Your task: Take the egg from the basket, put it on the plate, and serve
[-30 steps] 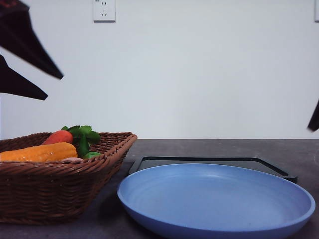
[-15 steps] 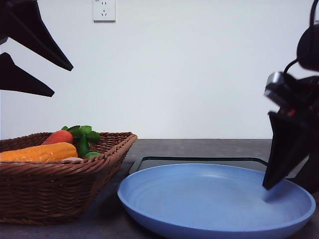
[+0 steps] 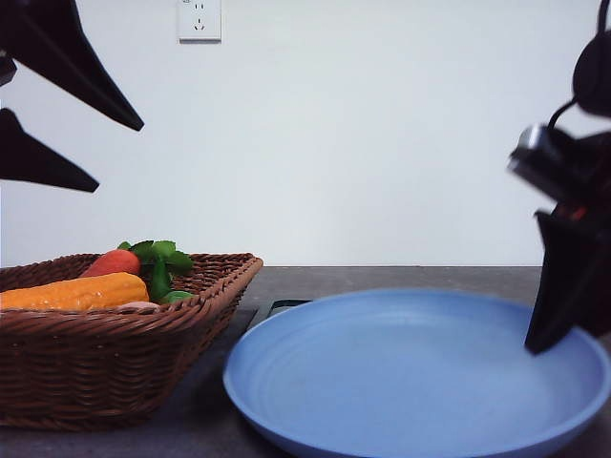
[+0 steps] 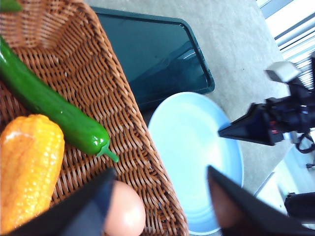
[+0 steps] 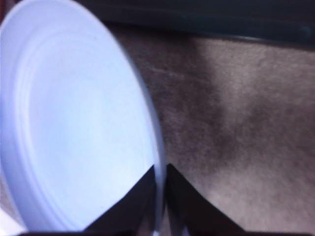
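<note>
The plate (image 3: pixel 410 382) sits nearest the camera, tilted, its right rim pinched between the closed fingers of the right gripper (image 5: pixel 160 184). Left of the plate stands the basket (image 3: pixel 95 372), holding a corn cob (image 3: pixel 76 291), a carrot (image 3: pixel 113 261) and a green pepper (image 4: pixel 49 110). The egg (image 4: pixel 125 211) lies in the basket near the wall that faces the plate, just beside one finger of the left gripper (image 4: pixel 157 206), whose fingers are spread wide above the basket. A black tray (image 4: pixel 157 59) lies beyond the plate.
</note>
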Controlling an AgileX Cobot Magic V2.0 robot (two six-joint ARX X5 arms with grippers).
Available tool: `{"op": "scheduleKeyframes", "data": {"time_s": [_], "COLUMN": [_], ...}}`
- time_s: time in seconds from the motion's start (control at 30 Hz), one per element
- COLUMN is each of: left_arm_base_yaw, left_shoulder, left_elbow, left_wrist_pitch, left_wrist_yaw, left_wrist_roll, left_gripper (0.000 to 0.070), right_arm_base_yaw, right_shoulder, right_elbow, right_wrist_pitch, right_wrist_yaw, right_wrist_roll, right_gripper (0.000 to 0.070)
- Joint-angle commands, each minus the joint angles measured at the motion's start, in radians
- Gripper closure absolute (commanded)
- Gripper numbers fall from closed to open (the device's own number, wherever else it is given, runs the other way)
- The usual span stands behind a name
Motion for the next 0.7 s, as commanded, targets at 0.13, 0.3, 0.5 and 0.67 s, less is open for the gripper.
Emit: {"op": "scheduleKeyframes", "data": {"time_s": [0.13, 0.3, 0.5, 0.67], "left_arm_base_yaw": [-0.040, -0.106, -0.182, -0.210], "left_shoulder": [0.015, 0.050, 0.130, 0.219], "left_elbow": [0.014, 0.014, 0.014, 0.014], "left_wrist_pitch": [-0.039, -0.086, -0.091, -0.056], "left_wrist_yaw": [0.001, -0.089, -0.197, -0.204], "left_wrist_roll": [-0.035, -0.057, -0.061, -0.060], "left_gripper": [0.0203, 0.0208, 0.0208, 0.0208], "right_arm_base_yaw": [-0.034, -0.068, -0.096, -0.108], "right_shoulder": [-0.138, -0.257, -0.363, -0.401], "right_elbow": [0.010, 0.010, 0.010, 0.010], "right_wrist_pitch": [-0.144, -0.247, -0.249, -0.245], "right_wrist_yaw": [0.073, 0.164, 0.194, 0.196], "right_wrist_roll": [-0.015, -0.038, -0.039, -0.039], "right_gripper": [0.0700, 0.0700, 0.0700, 0.0700]}}
